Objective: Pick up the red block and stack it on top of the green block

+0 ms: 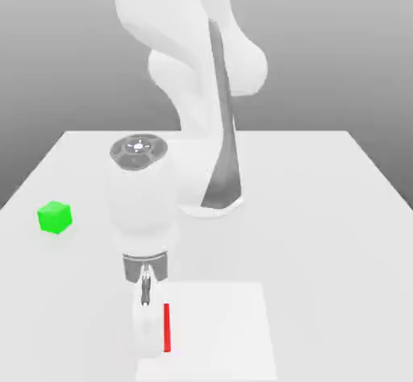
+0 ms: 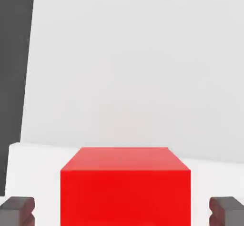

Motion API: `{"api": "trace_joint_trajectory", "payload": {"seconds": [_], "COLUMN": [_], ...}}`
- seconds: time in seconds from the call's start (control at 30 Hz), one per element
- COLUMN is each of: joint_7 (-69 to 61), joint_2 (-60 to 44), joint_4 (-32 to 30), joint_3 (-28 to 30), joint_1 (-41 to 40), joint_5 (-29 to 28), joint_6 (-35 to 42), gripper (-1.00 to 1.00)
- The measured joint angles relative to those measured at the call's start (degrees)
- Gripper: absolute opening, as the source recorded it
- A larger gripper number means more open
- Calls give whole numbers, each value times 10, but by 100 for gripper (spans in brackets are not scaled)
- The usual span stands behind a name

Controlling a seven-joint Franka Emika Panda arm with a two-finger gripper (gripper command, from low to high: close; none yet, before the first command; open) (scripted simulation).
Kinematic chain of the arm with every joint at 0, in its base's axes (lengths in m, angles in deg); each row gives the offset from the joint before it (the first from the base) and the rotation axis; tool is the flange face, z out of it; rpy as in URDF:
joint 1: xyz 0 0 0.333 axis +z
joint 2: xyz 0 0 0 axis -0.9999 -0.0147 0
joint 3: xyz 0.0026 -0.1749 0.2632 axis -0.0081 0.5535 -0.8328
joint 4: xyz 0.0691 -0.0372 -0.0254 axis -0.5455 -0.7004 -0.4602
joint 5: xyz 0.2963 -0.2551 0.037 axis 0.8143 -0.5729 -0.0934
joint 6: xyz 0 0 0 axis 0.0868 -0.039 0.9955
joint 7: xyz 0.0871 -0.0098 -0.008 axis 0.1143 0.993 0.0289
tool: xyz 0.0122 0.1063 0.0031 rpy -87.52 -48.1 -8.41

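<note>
Right, the gripper [image 2: 122, 211] is spread, its two fingers [image 2: 16, 211] standing one to each side of the red block [image 2: 125, 196], with a bit of daylight between the block and either of them. So nothing is pinched; the block sits in the space between the fingers. From over here in the exterior view, the hand points straight down and hides most of that block, leaving just a thin upright red strip peeking out on the exterior view's right of it. Below the hand lies a pale white patch [image 1: 222, 328] on the light table [image 1: 314, 211], reaching out toward the exterior view's right. The green block [image 1: 55, 217] is well apart from the hand, off to the exterior view's left and farther back. Behind the hand rises the white arm [image 1: 165, 14].
</note>
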Motion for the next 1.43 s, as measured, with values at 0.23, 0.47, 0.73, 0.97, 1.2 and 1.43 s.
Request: {"api": "trace_joint_trajectory", "payload": {"seconds": [0.23,0.47,0.73,0.97,1.2,1.43], "joint_7": [-10,3,123,233,280,235], "joint_2": [33,137,204,264,238,159], "joint_4": [-5,-38,-92,-139,-164,-161], "joint_3": [-13,20,100,165,212,193], "joint_1": [-10,-62,-228,-346,-413,-416], "joint_5": [14,53,43,27,42,107], "joint_6": [27,98,111,123,70,-4], "gripper": [-100,-100,-100,-100,-100,100]}}
